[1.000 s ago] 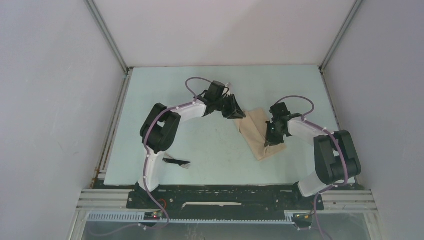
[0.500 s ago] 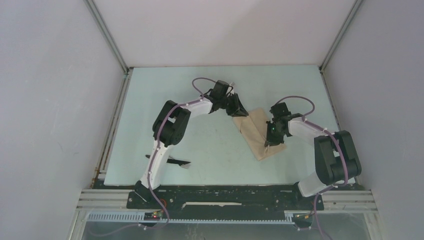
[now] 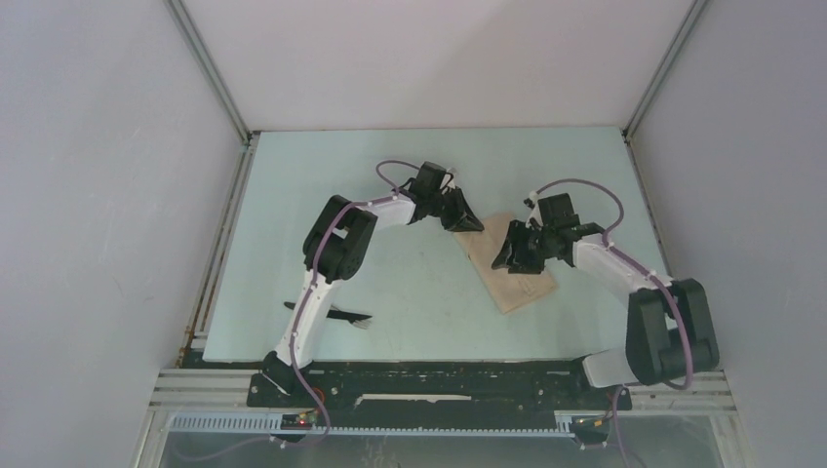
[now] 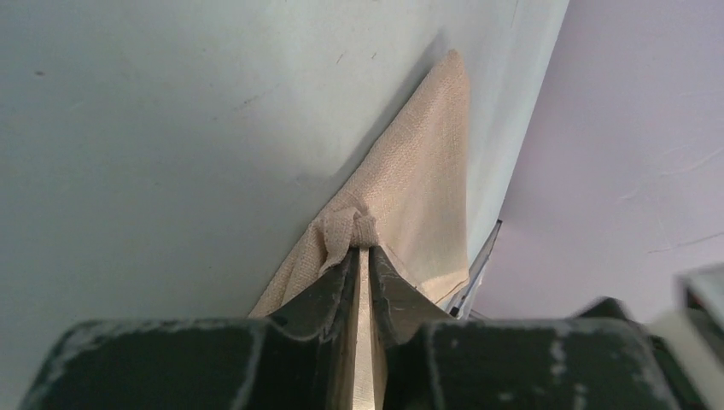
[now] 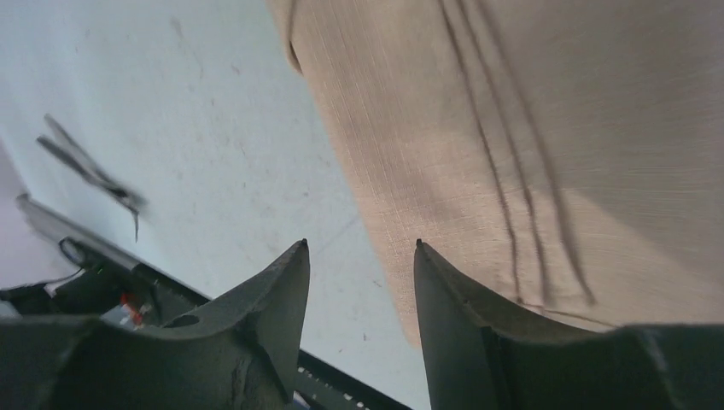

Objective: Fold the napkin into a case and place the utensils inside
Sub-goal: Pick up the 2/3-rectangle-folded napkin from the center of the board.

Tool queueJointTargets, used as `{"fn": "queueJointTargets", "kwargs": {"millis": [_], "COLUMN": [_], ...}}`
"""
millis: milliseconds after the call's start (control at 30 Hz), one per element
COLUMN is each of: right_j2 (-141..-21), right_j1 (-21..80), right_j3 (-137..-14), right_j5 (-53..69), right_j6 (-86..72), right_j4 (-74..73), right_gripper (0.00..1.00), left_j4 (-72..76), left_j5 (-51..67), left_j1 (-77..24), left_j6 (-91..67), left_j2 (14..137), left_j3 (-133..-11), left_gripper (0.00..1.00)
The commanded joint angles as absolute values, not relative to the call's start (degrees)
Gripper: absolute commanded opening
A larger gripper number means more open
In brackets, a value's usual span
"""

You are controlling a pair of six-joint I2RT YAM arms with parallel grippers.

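Note:
The tan napkin (image 3: 522, 287) lies folded into a narrow slanted strip right of the table's centre. My left gripper (image 3: 468, 223) is at the strip's far left corner. In the left wrist view my left gripper (image 4: 362, 245) is shut on a bunched tuft of the napkin (image 4: 423, 175). My right gripper (image 3: 507, 256) hovers over the strip's middle. Seen from the right wrist, that gripper (image 5: 360, 246) stands open with nothing between its fingers, straddling the long edge of the napkin (image 5: 512, 128). The dark utensils (image 3: 336, 314) lie near the left arm's base and show as a blur of utensils (image 5: 90, 166) in the right wrist view.
The pale green table (image 3: 410, 283) is walled by white panels on three sides. A black rail (image 3: 439, 385) carrying both arm bases runs along the near edge. The left arm's elbow (image 3: 332, 239) stands beyond the utensils.
My right gripper has opened, let go of the napkin and swung left over the strip. My left gripper has closed further on the napkin's corner.

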State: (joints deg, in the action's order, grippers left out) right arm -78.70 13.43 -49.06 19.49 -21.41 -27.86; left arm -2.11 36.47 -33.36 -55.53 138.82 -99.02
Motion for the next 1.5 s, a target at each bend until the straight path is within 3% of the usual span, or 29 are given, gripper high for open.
{"fn": "queueJointTargets", "kwargs": {"millis": [0,100,200,433,700,933,1200,1467], "right_j2": [-83.1,-85.2,-84.9,-76.4,-84.2,-82.7,-74.2,-83.9], "right_j1": [11.0,8.3,6.7,10.6,13.5,9.8,4.7,-8.4], "right_j3": [-42.9,-38.9,-37.7,-42.9,-38.4,-36.7,-47.8,-53.4], "right_j5": [36.0,37.1,30.8,27.0,43.1,35.0,19.9,20.1], "right_j6": [-25.9,-26.1,-24.3,-24.1,-31.5,-25.4,-20.2,-20.2], "right_j4": [-18.3,-15.7,-18.1,-25.1,-11.2,-18.2,-33.9,-33.2], "right_gripper": [0.56,0.55,0.55,0.58,0.60,0.60,0.73,0.76], "left_j4": [-0.3,2.0,2.5,3.3,3.9,3.2,1.8,1.1], "left_j5": [38.0,38.5,38.7,39.2,39.6,41.2,42.8,42.9], "left_j1": [-33.2,-33.2,-33.2,-33.1,-33.0,-33.1,-33.1,-33.2], "left_j6": [-58.0,-58.9,-59.5,-60.5,-60.9,-60.3,-60.5,-58.5], "left_j2": [141.0,141.7,142.4,143.1,141.7,136.5,124.9,109.0], "left_j3": [-100.6,-100.4,-100.3,-100.2,-99.5,-100.1,-101.8,-90.9], "left_gripper": [0.14,0.13,0.12,0.10,0.11,0.25,0.56,0.62]}}
